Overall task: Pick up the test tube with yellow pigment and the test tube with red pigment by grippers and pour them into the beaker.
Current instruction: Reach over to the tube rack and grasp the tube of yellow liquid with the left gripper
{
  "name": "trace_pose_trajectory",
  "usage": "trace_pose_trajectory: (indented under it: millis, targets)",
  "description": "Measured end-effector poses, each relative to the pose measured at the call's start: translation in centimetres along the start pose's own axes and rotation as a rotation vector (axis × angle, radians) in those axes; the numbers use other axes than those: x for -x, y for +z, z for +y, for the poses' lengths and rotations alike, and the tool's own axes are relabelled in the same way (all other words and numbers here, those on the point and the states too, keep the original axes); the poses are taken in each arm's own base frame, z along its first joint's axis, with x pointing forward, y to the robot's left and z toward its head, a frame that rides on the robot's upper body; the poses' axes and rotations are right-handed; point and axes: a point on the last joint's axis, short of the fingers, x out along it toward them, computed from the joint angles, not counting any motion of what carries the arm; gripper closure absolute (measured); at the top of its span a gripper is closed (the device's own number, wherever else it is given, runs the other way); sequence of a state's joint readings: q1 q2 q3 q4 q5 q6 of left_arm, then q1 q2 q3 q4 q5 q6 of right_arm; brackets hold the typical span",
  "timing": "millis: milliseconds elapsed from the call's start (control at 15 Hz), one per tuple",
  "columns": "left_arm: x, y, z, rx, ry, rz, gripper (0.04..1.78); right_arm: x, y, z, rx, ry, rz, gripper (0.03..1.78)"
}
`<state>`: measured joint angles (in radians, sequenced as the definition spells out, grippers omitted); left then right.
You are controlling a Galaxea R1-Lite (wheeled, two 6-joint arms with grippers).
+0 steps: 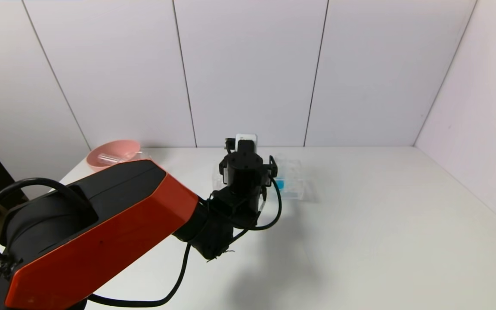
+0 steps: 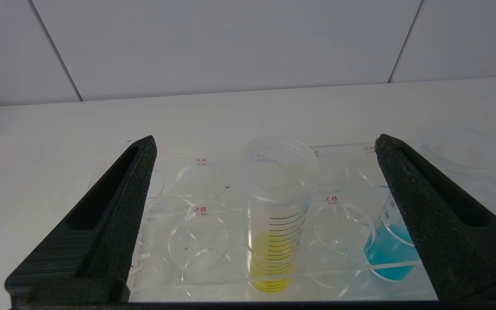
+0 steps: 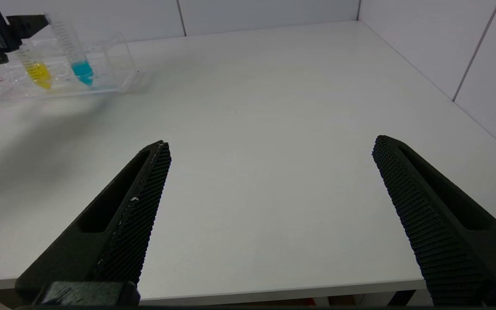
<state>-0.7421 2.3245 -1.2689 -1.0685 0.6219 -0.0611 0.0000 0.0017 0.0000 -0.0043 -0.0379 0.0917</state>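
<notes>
The test tube with yellow pigment (image 2: 277, 224) stands upright in a clear rack (image 2: 196, 211). My left gripper (image 2: 265, 141) is open just above the rack. Its fingers straddle the yellow tube with wide gaps on both sides and do not touch it. The yellow tube also shows far off in the right wrist view (image 3: 37, 71). My right gripper (image 3: 269, 144) is open and empty, well above the table near its front edge. The test tube with red pigment and the beaker are out of view.
A tube with blue liquid (image 2: 388, 252) stands in the rack next to the yellow one, close to one left finger. A pink bowl (image 1: 112, 155) sits at the back left of the white table (image 1: 381, 224). My left arm (image 1: 101, 224) hides part of the rack.
</notes>
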Motion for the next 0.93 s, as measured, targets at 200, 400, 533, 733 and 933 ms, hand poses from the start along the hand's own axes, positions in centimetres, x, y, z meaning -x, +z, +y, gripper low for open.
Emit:
trace_pose_trajectory:
  millis: [200,400,533,733,933]
  targets:
    - [-0.4,-0.4,0.2,-0.003,-0.006,0.005,0.06,0.0,0.0,0.0,0.000,0.000,0.000,0.10]
    - [-0.8,-0.7,0.4,-0.003,0.000,0.004,0.06,0.0,0.0,0.0,0.000,0.000,0.000,0.10]
    - [-1.1,-0.8,0.5,-0.002,0.005,0.002,0.06,0.0,0.0,0.0,0.000,0.000,0.000,0.10]
    - [-1.3,-1.3,0.5,-0.007,0.008,0.006,0.07,0.0,0.0,0.0,0.000,0.000,0.000,0.10]
    - [-1.4,-1.8,0.5,-0.012,0.008,0.013,0.28,0.0,0.0,0.0,0.000,0.000,0.000,0.10]
